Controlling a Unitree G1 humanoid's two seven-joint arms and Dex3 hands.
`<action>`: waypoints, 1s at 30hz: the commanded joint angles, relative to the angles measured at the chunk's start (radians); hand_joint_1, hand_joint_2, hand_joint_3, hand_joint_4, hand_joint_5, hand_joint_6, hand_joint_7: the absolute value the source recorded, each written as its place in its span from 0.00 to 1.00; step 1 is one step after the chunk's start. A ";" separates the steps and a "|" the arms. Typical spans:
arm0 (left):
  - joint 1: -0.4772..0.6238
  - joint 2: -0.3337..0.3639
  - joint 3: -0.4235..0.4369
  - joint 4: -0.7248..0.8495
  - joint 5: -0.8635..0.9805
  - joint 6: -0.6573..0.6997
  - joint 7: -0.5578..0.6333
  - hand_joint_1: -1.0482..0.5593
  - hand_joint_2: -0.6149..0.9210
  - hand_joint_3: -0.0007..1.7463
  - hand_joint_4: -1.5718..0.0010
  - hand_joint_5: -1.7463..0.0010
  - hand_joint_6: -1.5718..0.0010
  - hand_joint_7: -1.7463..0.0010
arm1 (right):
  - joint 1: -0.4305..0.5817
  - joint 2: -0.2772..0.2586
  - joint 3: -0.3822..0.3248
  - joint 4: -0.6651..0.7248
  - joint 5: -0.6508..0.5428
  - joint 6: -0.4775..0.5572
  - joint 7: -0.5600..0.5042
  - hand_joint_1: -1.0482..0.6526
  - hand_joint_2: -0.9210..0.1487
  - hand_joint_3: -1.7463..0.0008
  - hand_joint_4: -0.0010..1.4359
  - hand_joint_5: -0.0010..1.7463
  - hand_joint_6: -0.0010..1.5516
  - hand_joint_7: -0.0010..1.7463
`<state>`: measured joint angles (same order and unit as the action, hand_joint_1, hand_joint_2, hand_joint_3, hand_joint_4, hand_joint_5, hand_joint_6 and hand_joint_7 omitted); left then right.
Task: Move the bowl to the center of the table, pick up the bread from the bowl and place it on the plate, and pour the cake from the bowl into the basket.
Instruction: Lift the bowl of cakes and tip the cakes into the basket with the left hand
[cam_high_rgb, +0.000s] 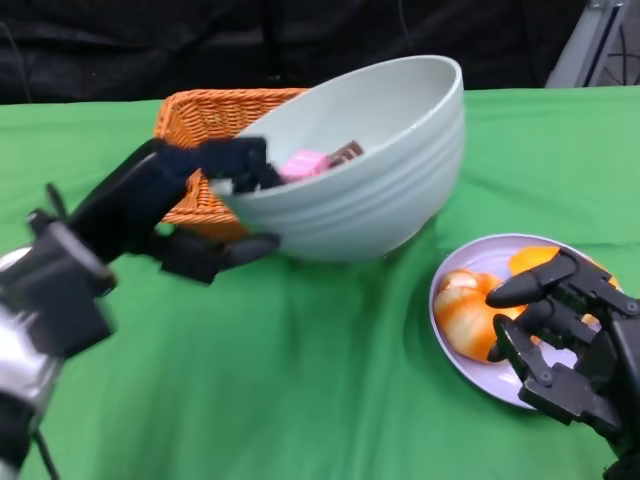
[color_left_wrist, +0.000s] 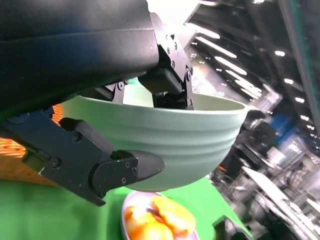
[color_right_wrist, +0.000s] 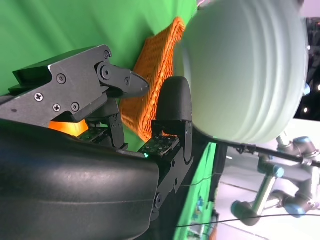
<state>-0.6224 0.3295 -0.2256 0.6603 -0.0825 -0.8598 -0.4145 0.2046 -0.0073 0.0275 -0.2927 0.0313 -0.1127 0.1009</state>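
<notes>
Big pale green ribbed bowl (cam_high_rgb: 370, 165) up off the green tablecloth (cam_high_rgb: 300, 370), tipped hard toward the woven orange wicker basket (cam_high_rgb: 215, 110) just behind it, lower rim hanging over the basket's near edge. Pink and brown cake pieces (cam_high_rgb: 318, 160) slid down against that low rim, right next to the fingers. Gripped at the rim by the black left hand (cam_high_rgb: 205, 205): some fingers hooked over the edge into the bowl, another pressed under the outside wall. Same clamp visible in the left wrist view, bowl (color_left_wrist: 175, 130) wedged between fingers above and below.

Off to the right, a round lavender plate (cam_high_rgb: 480, 375) flat on the cloth with golden-orange bread rolls (cam_high_rgb: 470, 315) sitting on it. Black right hand (cam_high_rgb: 565, 330) parked over the plate's right side, fingers loosely spread and curved, nothing in them. Touching the plate or just above it? Can't tell. Dark backdrop behind the table.
</notes>
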 joint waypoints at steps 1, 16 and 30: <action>-0.091 -0.061 0.044 0.098 0.033 -0.006 0.035 0.58 0.82 0.57 0.53 0.01 0.57 0.16 | -0.003 -0.008 -0.005 0.029 -0.023 -0.030 -0.017 0.59 0.15 0.63 0.46 0.89 0.38 0.76; -0.282 -0.271 0.187 0.327 0.038 0.179 0.091 0.53 0.80 0.57 0.47 0.01 0.51 0.23 | -0.015 -0.009 -0.001 0.094 -0.059 -0.078 -0.034 0.59 0.13 0.67 0.47 0.88 0.38 0.77; -0.465 -0.388 0.458 0.476 -0.256 0.713 -0.057 0.57 0.79 0.62 0.48 0.02 0.50 0.19 | -0.037 -0.013 0.005 0.164 -0.062 -0.129 -0.031 0.59 0.12 0.68 0.46 0.88 0.39 0.77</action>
<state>-1.0268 -0.0565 0.1984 1.1241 -0.3013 -0.1848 -0.4671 0.1754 -0.0078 0.0423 -0.1373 -0.0327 -0.2233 0.0726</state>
